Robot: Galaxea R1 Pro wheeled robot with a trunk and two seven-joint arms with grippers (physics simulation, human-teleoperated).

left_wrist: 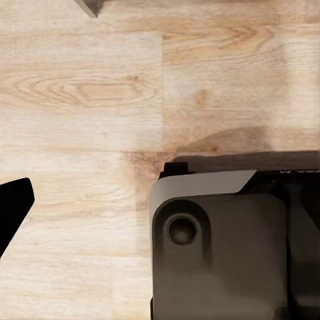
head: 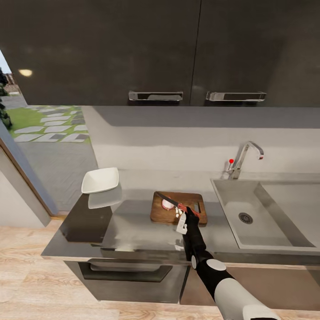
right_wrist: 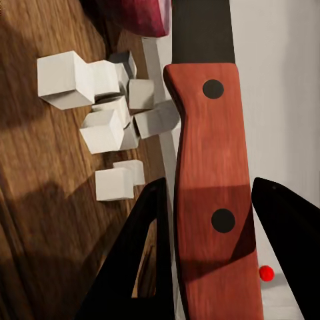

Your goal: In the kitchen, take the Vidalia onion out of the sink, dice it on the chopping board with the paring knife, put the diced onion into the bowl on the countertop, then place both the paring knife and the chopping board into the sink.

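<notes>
The dark brown chopping board [head: 198, 214] lies on the grey countertop [head: 133, 229], left of the sink [head: 266, 222]. My right gripper [head: 181, 213] is shut on the red handle of the paring knife [head: 171, 202], with the dark blade pointing back-left over the board. In the right wrist view the black fingers [right_wrist: 143, 267] clamp the knife handle [right_wrist: 213, 167]. Several white onion cubes [right_wrist: 107, 100] lie on the board [right_wrist: 40, 200] beside the blade. An uncut pinkish piece of the Vidalia onion [head: 167, 205] sits by the blade. The white bowl [head: 101, 180] stands at the back left.
A chrome faucet [head: 244, 158] rises behind the sink. A dark panel [head: 84, 220] lies in the countertop's left end. Dark upper cabinets [head: 155, 49] hang overhead. In the left wrist view one black fingertip [left_wrist: 13, 207] hangs over the wooden floor [left_wrist: 100, 100], beside the robot's grey base [left_wrist: 220, 247].
</notes>
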